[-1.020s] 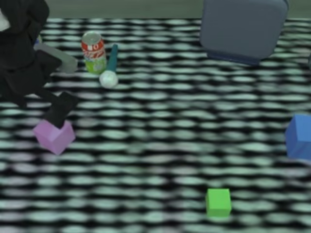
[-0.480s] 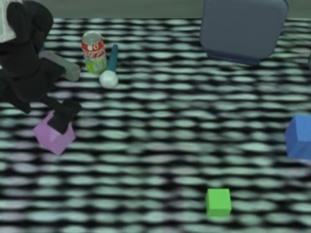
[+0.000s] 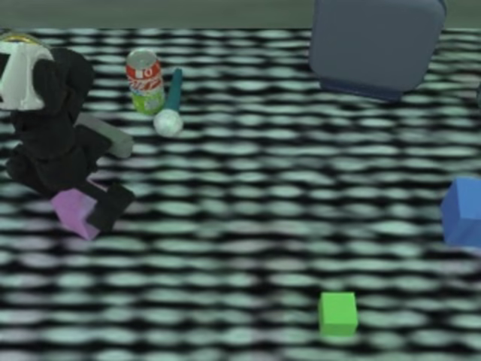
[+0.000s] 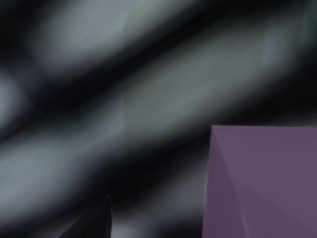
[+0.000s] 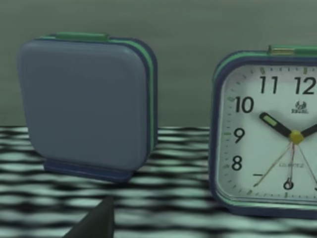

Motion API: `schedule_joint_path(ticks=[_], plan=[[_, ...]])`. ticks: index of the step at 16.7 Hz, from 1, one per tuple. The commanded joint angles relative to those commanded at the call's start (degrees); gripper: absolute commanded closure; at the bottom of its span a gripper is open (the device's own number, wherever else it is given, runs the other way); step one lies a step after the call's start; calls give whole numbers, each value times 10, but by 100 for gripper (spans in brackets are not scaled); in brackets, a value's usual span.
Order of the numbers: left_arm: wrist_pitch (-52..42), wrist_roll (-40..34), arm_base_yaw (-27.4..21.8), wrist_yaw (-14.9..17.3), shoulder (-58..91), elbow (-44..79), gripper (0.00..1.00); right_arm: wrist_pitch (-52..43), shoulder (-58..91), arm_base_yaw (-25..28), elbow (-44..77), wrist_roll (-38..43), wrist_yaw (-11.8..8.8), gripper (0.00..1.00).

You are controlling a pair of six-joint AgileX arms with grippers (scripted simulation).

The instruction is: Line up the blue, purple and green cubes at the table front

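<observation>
Near the table's (image 3: 248, 226) left edge the left gripper (image 3: 94, 207) sits over the purple cube (image 3: 74, 208), which lies corner-on to the edges; finger state cannot tell. Green cube (image 3: 337, 313) sits square near the front edge, blue cube (image 3: 462, 213) at the right edge

left arm (image 3: 52, 143) reaches low at table's left.

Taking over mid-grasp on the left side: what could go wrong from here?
1. The left gripper covers only part of the purple cube; an off-centre close could twist or push it.
2. The can and the teal-handled tool stand close behind; a wide swing might hit them.
3. The blue cube sits at the right edge, partly cut off.
</observation>
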Motion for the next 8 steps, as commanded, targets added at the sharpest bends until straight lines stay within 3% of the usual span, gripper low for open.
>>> schedule_joint_path(ticks=[3,8], plan=[[0,0,0,0,0,0,0,0,0,0,0,0,0,0],[0,0,0,0,0,0,38,0,0,0,0,0,0,0]])
